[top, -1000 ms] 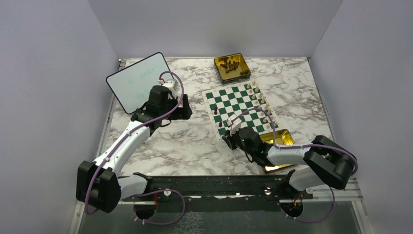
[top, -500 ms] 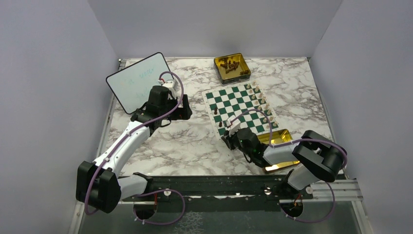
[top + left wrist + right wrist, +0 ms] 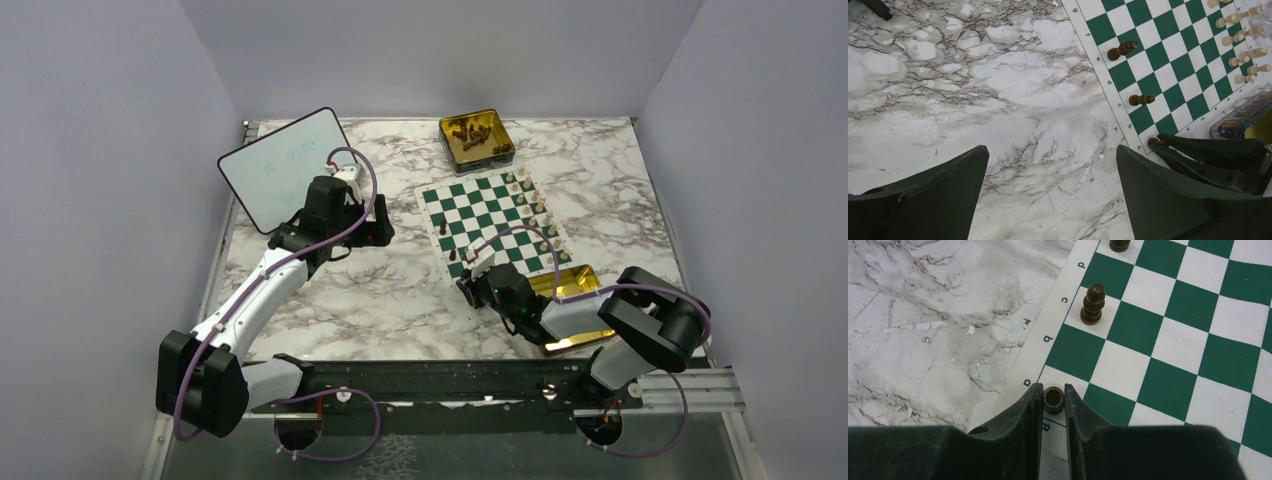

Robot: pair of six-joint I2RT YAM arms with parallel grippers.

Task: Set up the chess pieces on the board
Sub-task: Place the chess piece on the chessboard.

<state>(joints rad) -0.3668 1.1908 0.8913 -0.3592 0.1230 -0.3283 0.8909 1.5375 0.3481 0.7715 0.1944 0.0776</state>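
Pale lilac-grey panels are boxing the cell in: left wall [image 3: 100, 180], back wall [image 3: 440, 50], right wall [image 3: 760, 150], all plain. Worktop [image 3: 380, 290] is showing a white marble pattern with grey-brown veining and is filling the base of the box. Metal edge strip [image 3: 222, 262] is running along its left side. Black rail [image 3: 440, 383] is spanning the near edge, with a darker grey glossy surface [image 3: 450, 452] lying below it. Light is coming in soft and even, shadows looking faint. Left wrist view is catching a mild sheen on the marble.

Green-and-white checkered board [image 3: 1168, 375], dark brown chess pieces [image 3: 1093, 304], grey-veined white marble table [image 3: 923, 315], gold tin [image 3: 483, 163]
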